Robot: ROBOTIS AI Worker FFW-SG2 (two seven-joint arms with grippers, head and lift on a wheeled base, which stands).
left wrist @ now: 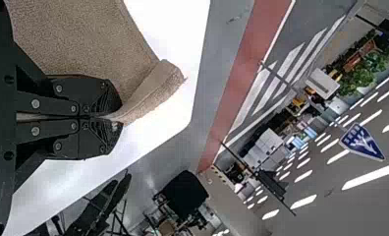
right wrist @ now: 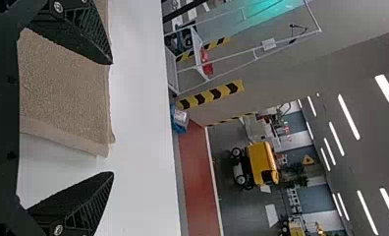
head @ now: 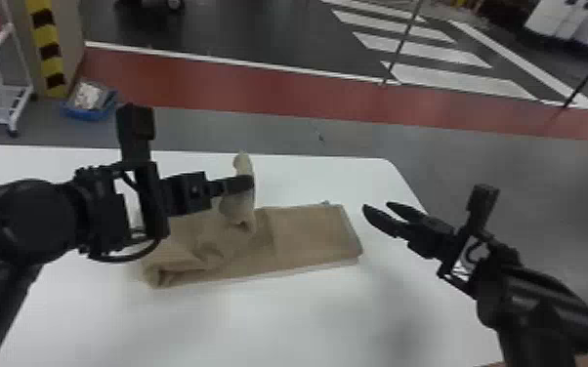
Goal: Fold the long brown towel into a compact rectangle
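While the left fingers (head: 245, 183) pinch a raised fold of the towel (head: 315, 234), the right fingers (head: 381, 214) are spread wide, holding nothing.

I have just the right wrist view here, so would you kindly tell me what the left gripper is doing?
Observer: The left gripper is shut on an edge of the brown towel.
Operator: Thank you. Is the held part down flat?
Observer: No, the head view shows it raised above the white table.
Operator: And is the left end smooth?
Observer: No, it lies rumpled, in loose folds.
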